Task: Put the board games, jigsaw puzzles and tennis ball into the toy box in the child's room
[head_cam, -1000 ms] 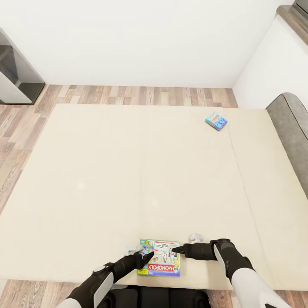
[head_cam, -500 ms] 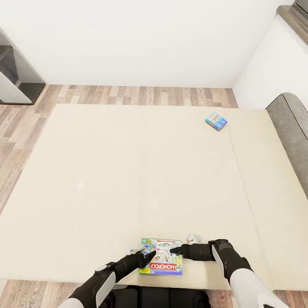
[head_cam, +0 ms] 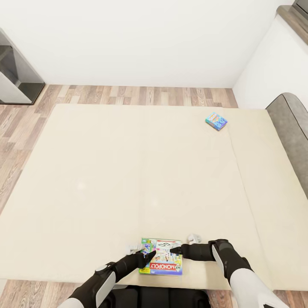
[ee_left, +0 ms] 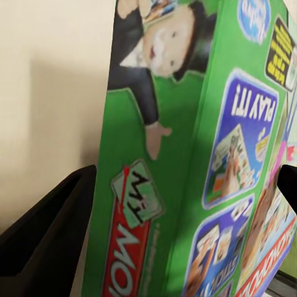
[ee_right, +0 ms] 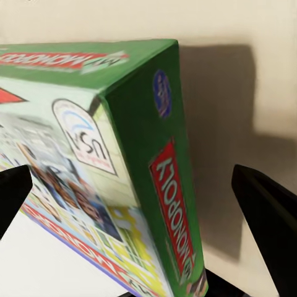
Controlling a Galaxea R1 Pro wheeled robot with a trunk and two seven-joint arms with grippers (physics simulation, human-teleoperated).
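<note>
The Monopoly box lies at the bottom centre of the head view, near the bed's lower edge. It is a flat rectangular carton, glossy green with a red banner reading "MONOPOLY" in white; that word shows upside down in the head view. In the left wrist view the box shows a cartoon man in a black suit, a blue panel reading "PLAY IT!" and a red "MY MO…" logo. In the right wrist view its corner carries a red "MONOPOLY" strip and a small blue round badge.

The left gripper reaches the box's left edge and the right gripper its upper right edge. Both sets of jaws are spread, with a black finger on either side of the box, and a dark finger beside its end.

A second, smaller blue box lies in the upper right on the smooth cream bed. Wood-plank floor runs beyond, under a plain white wall.
</note>
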